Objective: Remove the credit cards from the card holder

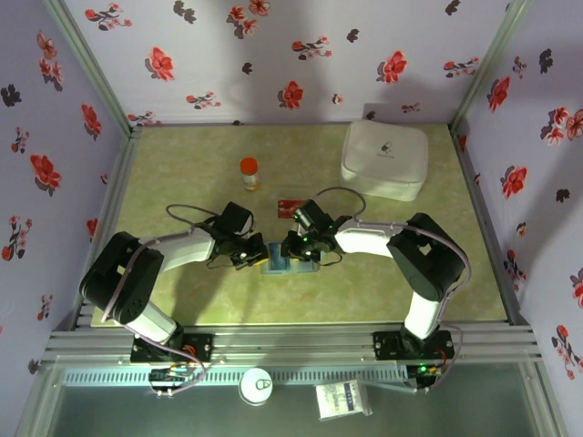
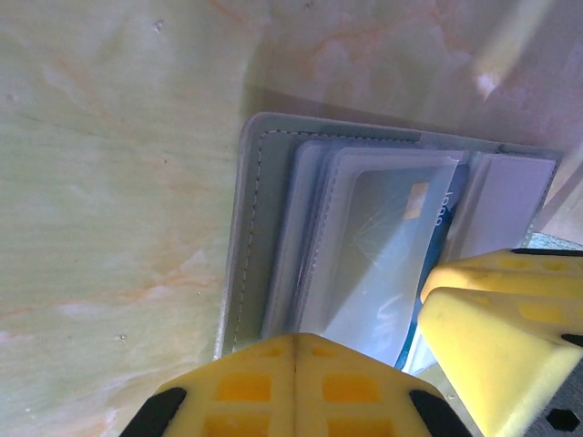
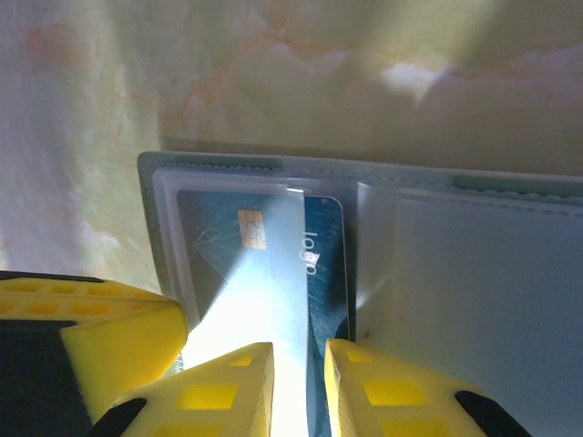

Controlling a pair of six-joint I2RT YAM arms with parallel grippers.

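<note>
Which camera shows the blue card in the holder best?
The right wrist view: the blue card lies close up, its chip and "logo" readable through the clear sleeve. The left wrist view shows it slanted and washed out. In the top external view the card holder is a tiny patch.

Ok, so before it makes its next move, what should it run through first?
1. Card holder lying open on the table: ok.
2. Left gripper shut, jaws down at the holder's near edge: ok.
3. Right gripper over the blue card, jaws a little apart: ok.
4. Blue card actually pinched: not ok.
5. Blue card free of its clear sleeve: not ok, mostly under it.
6. Red card lying out on the table: ok.
</note>
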